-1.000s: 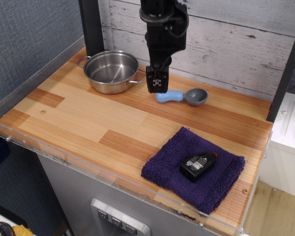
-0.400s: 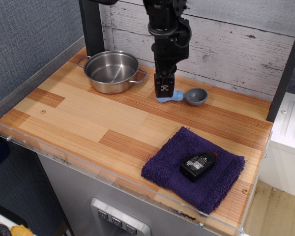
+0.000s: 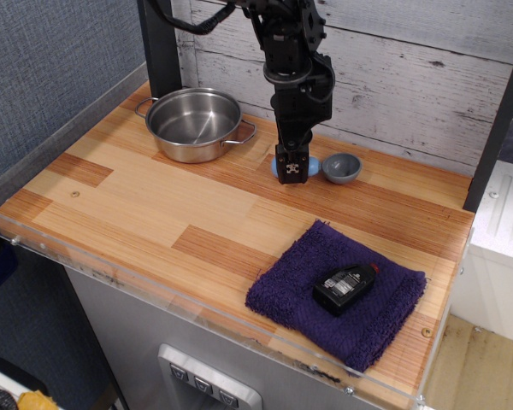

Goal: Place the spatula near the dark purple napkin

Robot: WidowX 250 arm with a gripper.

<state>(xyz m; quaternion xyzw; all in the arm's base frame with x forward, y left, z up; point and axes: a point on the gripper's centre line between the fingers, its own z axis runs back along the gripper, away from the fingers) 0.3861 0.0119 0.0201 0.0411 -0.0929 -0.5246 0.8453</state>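
The spatula lies on the wooden tabletop near the back wall. Its grey bowl-shaped head [image 3: 342, 167] points right, and its light blue handle [image 3: 313, 164] is mostly hidden. My gripper [image 3: 291, 169] is lowered straight down over the handle, with its front finger covering the handle's middle. Blue shows on both sides of the finger. The gap between the fingers does not show from this angle. The dark purple napkin [image 3: 295, 286] lies flat at the front right of the table, well in front of the spatula.
A small black bottle with a red cap [image 3: 345, 287] lies on the napkin. A steel pot [image 3: 193, 124] stands at the back left, close to my gripper. A clear plastic rim [image 3: 154, 290] edges the table. A white plank wall [image 3: 410, 77] is behind.
My gripper has moved right and down from beside the handle's left end. It now stands over the middle of the handle. The spatula has not visibly moved.
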